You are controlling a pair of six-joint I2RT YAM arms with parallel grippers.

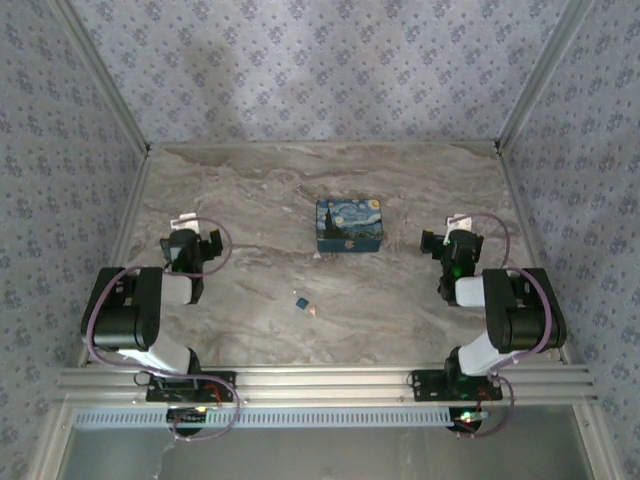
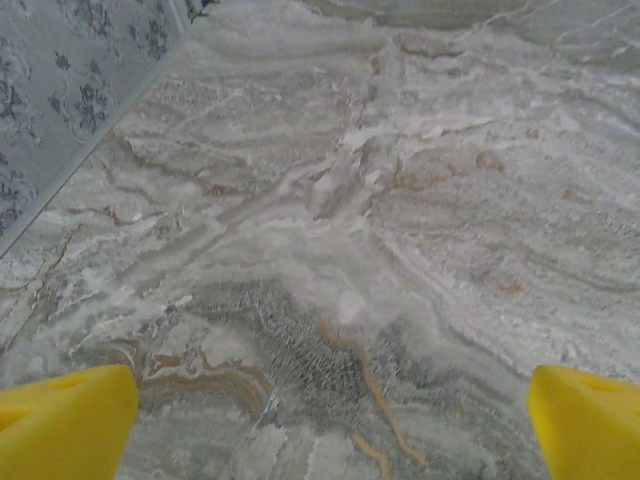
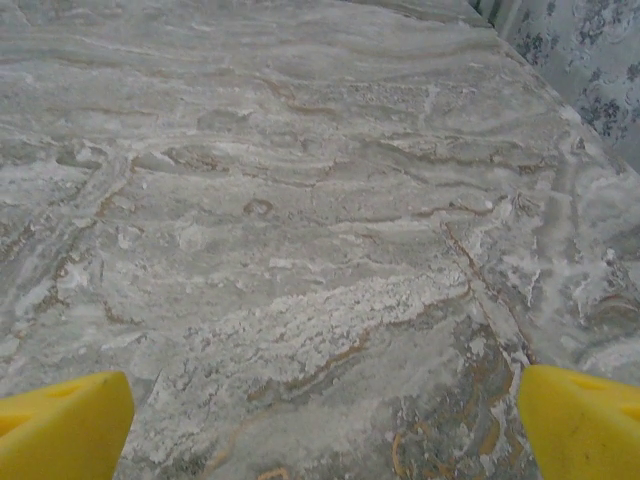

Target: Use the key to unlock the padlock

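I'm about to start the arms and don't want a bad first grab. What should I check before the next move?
1. Left end effector open and empty: ok.
2. Right end effector open and empty: ok.
3. Small blue item lying free on the table, touched by nothing: ok.
4. What that item is: cannot tell, too small.
5. Painted box standing apart from the item: ok.

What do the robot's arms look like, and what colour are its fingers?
The left arm and right arm have chunky black joints with white links between them. A thin purplish cable loops along each arm. The fingertips are bright yellow wedges.
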